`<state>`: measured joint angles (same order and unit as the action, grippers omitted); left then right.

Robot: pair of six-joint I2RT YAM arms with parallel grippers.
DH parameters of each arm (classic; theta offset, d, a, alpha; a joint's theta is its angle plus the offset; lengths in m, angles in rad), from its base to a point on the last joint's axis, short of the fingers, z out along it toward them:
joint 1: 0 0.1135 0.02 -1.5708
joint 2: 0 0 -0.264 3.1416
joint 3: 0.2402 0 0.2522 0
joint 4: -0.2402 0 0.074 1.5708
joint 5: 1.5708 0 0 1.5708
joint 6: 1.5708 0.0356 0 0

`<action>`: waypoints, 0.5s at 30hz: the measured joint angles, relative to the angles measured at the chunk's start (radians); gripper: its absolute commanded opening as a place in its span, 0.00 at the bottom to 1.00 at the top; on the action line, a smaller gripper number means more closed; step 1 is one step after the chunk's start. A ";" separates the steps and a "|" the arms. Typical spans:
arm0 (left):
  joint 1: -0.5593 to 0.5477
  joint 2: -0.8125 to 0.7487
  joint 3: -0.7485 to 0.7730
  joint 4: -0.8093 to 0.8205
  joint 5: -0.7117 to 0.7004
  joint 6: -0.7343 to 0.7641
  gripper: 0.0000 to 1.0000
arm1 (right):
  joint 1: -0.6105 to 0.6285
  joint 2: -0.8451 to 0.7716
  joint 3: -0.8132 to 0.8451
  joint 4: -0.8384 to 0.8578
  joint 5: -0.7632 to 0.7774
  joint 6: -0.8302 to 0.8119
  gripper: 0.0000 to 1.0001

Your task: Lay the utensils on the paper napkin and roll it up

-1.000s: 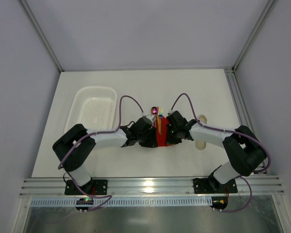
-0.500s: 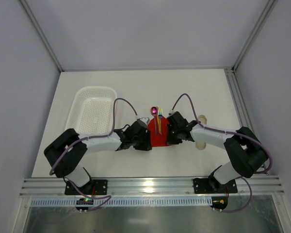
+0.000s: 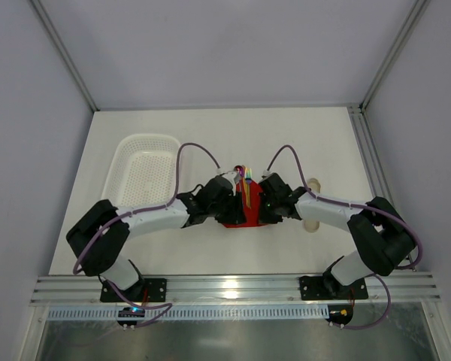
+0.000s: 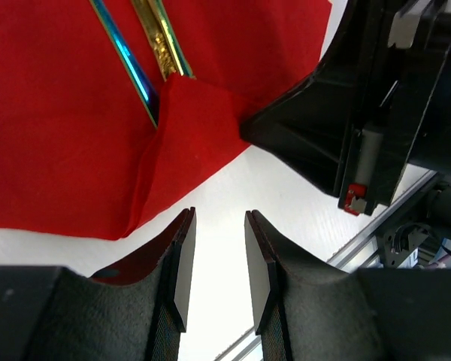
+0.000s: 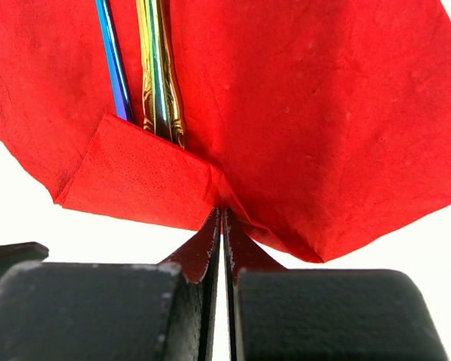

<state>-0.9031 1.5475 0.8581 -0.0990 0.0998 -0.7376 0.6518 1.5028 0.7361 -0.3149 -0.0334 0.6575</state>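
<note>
Left jaws back at napkin (image 4: 60, 135), narrowly apart, right jaws pinching it, utensils (image 5: 156, 60) pointing away from arms

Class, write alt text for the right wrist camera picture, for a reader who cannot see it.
The right gripper pinches the near edge of a red napkin on a white table. A folded-up flap covers the near ends of shiny utensil handles.

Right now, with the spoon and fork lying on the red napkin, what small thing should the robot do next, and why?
Probably nudge the open left hand sideways over the paper napkin's near edge and close on it. Only bare table shows between its fingers, while the right hand is shut on the napkin beside the fold covering the utensils' handle ends, so both could roll together.
</note>
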 measured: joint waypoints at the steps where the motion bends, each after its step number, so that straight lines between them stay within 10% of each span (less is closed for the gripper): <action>1: 0.000 0.008 0.006 0.008 0.006 0.002 0.36 | 0.000 0.000 0.000 0.000 0.000 0.001 0.04; 15: 0.000 0.142 0.011 0.063 0.014 0.011 0.35 | 0.001 -0.011 0.000 -0.019 0.011 0.003 0.04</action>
<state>-0.9031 1.6897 0.8688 -0.0364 0.1135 -0.7269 0.6525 1.4914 0.7361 -0.3340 -0.0227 0.6609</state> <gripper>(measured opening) 0.351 0.040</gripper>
